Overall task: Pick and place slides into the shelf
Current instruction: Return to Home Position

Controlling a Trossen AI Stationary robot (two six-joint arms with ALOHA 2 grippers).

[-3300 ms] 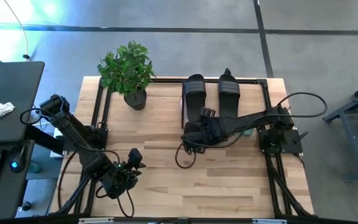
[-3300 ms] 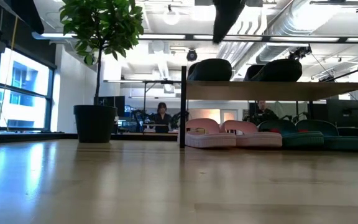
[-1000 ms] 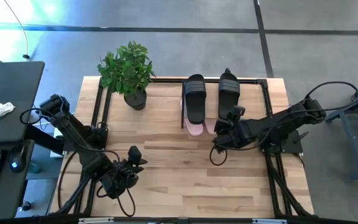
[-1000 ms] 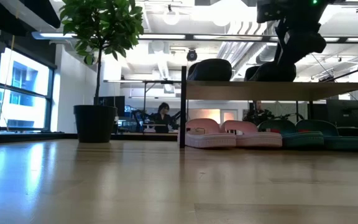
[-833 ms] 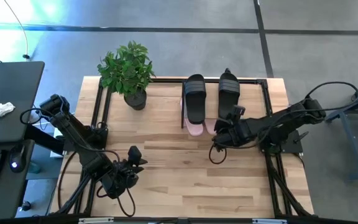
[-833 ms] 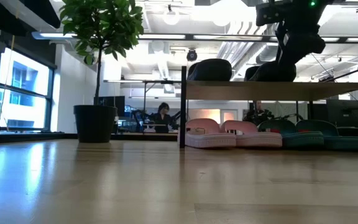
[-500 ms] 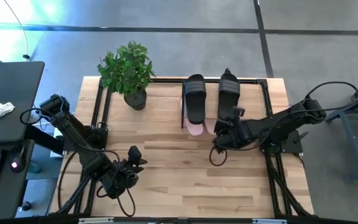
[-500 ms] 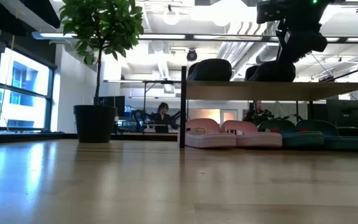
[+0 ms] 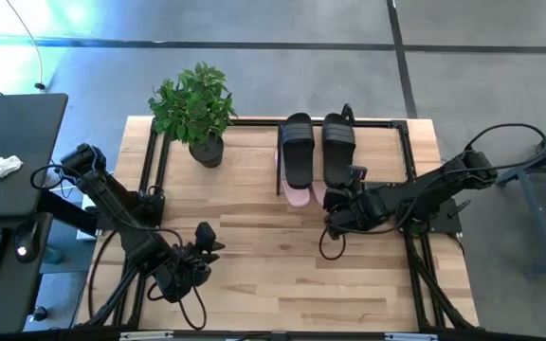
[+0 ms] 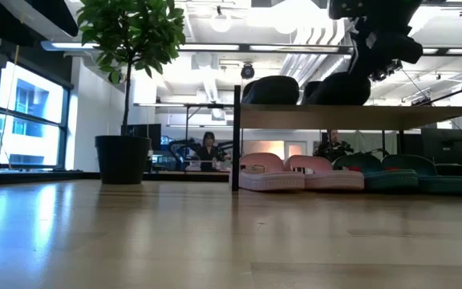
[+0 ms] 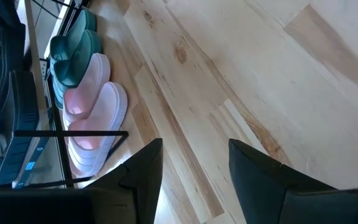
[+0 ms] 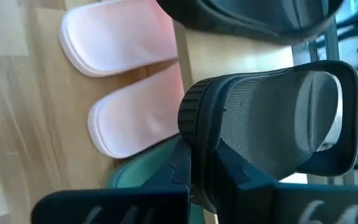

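- Shelf (image 9: 383, 152) sits at the far edge of the table (image 9: 254, 275), toward the robot's right, w/ a potted plant (image 9: 195, 109) beside it on the left.
- Black slides: both on the shelf's top plank, side by side and close. One is at the end nearest the plant (image 9: 297, 152); the other is just right of it (image 9: 337, 144). The rest of the plank to the right is bare.
- Low view: their straps show as two dark humps on the plank.
- Pink slides (image 10: 287, 172): on the table under the shelf, at the plant-side end, as a pair side by side. Their ends poke out past the plank's front edge in the high view.
- Green slides (image 10: 403, 175): also under the shelf, next to the pink pair, at the other end.
- Right gripper (image 9: 351, 180): arm stretched in from the right, w/ its tip at the near end of the right-hand black slide. That slide fills the right wrist view, right up against the fingers.
- The right fingers are closed; can't tell if they actually grip the slide.
- Left gripper (image 9: 207, 244): parked low over the near-left part of the table, well apart from the shelf. Fingers are spread w/ a clear gap and nothing between them.
- Left wrist view looks across bare tabletop at the pink and green pairs.
- Bkgd, low view: a person (image 10: 208, 149) sits far behind the table.
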